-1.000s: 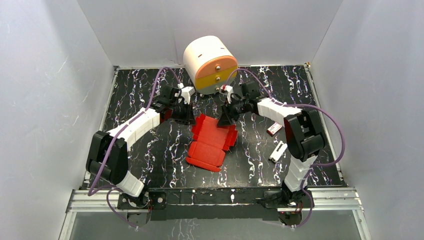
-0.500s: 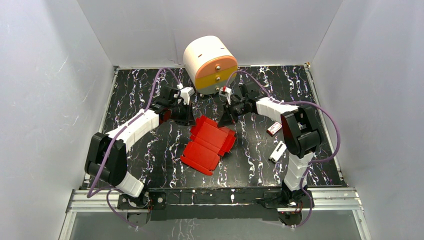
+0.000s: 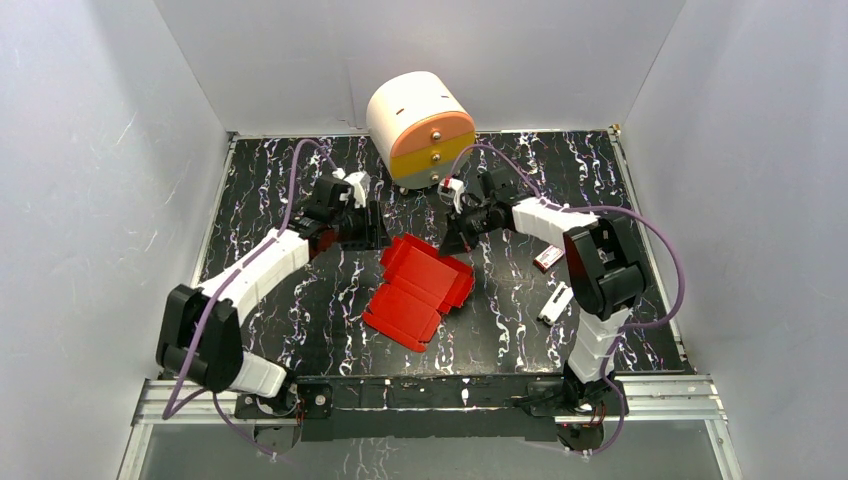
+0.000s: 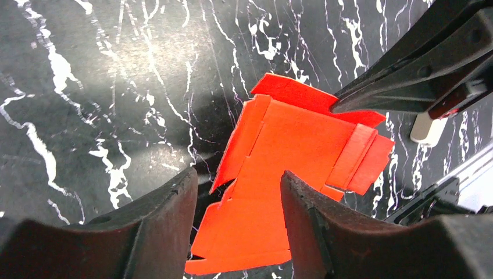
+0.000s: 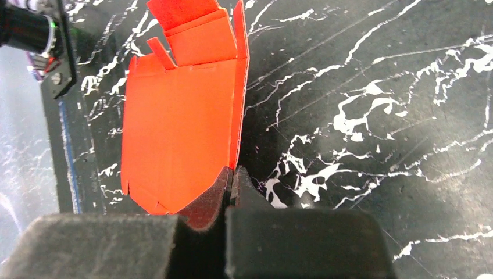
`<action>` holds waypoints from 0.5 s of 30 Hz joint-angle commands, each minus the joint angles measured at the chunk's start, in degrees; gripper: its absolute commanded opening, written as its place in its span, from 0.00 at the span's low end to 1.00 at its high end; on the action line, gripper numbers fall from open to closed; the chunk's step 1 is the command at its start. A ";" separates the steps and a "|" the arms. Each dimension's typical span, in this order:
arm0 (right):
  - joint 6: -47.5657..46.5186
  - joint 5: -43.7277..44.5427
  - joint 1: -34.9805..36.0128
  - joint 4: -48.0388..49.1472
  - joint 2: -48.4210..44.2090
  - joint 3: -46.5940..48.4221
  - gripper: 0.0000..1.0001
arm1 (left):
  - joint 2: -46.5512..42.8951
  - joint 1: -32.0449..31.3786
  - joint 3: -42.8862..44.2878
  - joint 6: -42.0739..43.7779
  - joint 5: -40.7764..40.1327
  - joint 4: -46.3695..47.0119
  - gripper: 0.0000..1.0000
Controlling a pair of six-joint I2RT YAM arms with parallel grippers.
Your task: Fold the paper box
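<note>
The paper box (image 3: 410, 295) is a bright red flapped card sheet lying mid-table, partly creased, with its far flaps raised. My right gripper (image 3: 452, 240) sits at the sheet's far right corner. In the right wrist view the gripper (image 5: 232, 173) is shut on the lower end of an upright side flap of the box (image 5: 180, 116). My left gripper (image 3: 367, 233) hovers at the far left corner. Its jaws (image 4: 237, 174) stand open above the red sheet (image 4: 290, 145) with nothing pinched. The left wrist view also shows the right gripper (image 4: 338, 106) touching the far flap.
A round white, orange and yellow drawer unit (image 3: 420, 128) stands at the back behind both grippers. A small red-and-white packet (image 3: 547, 258) and a white oblong piece (image 3: 556, 302) lie on the right. White walls enclose the black marbled table (image 3: 280, 300).
The left gripper has opened and drawn back a little from the sheet's far left corner. The right gripper has shut on the side flap. The sheet turned slightly leftward.
</note>
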 commanded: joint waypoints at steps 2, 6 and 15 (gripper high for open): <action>-0.35 10.03 1.94 2.52 -5.88 -2.05 0.00 | -8.11 0.21 -3.41 -8.20 -5.15 -0.72 0.54; -1.16 15.90 4.27 3.51 -7.31 -3.19 0.00 | -9.94 -0.40 -8.95 -13.67 3.82 4.65 0.53; -4.10 28.45 10.48 7.96 -10.13 -6.60 0.00 | -7.19 -8.09 -19.31 -24.84 5.19 24.03 0.44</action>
